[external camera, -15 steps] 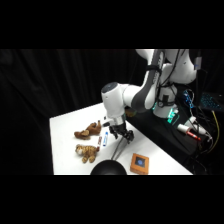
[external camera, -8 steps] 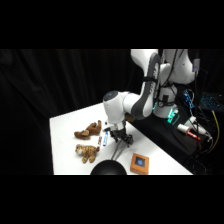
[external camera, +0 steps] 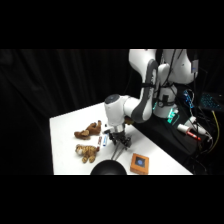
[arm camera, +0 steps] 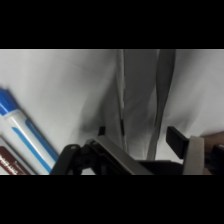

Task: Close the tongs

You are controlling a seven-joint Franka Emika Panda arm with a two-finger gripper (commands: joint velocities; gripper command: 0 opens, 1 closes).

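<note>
Down low over the white table [external camera: 65, 125], the gripper [external camera: 119, 141], set right above the tongs [arm camera: 142, 100], which lie on the tabletop between the fingers, just beside the blue-and-white tube [arm camera: 25, 137] and near two plush toys [external camera: 88, 130]. Fingers spread apart, one dark pad [arm camera: 178, 140] outside the right-hand metal arm, the other side hidden low in the wrist view; contact with the metal impossible to confirm. Tongs arms visibly apart, a gap of table between them, so not yet closed. Approach and straddling apparently done; the squeeze itself judged to be left. Nearby also an orange block [external camera: 139, 163] and a dark round object [external camera: 106, 168], both well clear
</note>
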